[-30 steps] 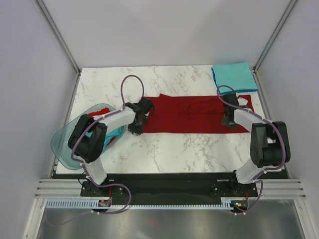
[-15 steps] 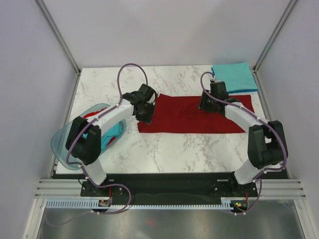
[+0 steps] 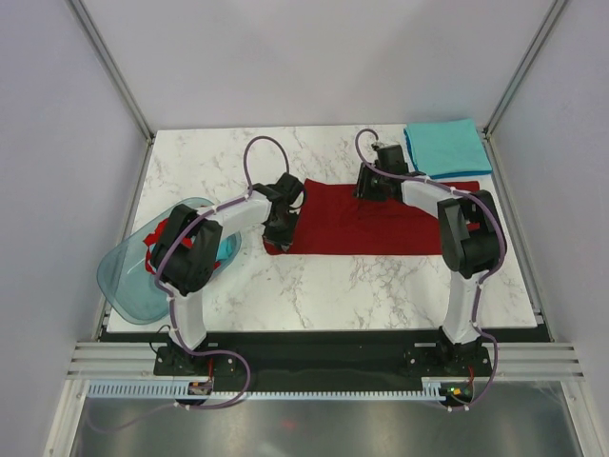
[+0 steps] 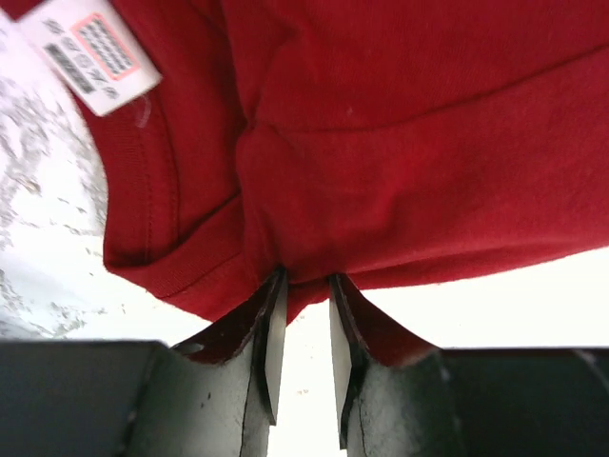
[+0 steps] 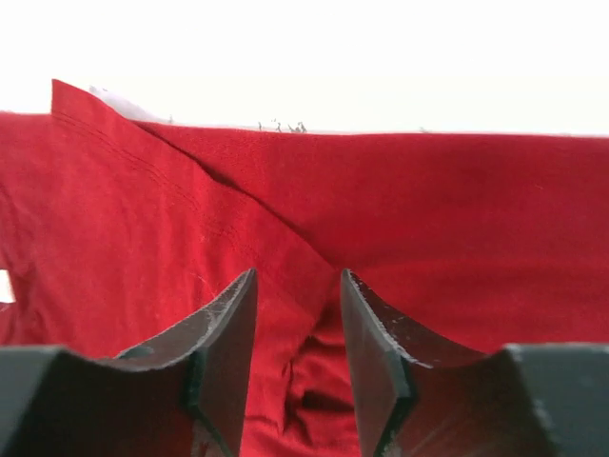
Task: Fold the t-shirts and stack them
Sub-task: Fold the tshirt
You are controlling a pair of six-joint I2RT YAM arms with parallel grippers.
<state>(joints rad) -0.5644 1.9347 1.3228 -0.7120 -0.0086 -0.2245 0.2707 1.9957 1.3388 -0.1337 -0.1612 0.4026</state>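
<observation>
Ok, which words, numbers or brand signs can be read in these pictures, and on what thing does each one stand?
Small white neck label on the dark red cotton t-shirt: grey print lines and a pink-framed box, too blurred to read.
Folded turquoise t-shirt and translucent blue-green plastic basin: no text visible.

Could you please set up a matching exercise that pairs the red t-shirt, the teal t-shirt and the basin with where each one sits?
Things:
1. red t-shirt
2. teal t-shirt
3. basin

Places:
A. left edge of the table
B. centre, laid flat
C. far right corner, folded

Pairs: 1-B, 2-C, 3-A.
</observation>
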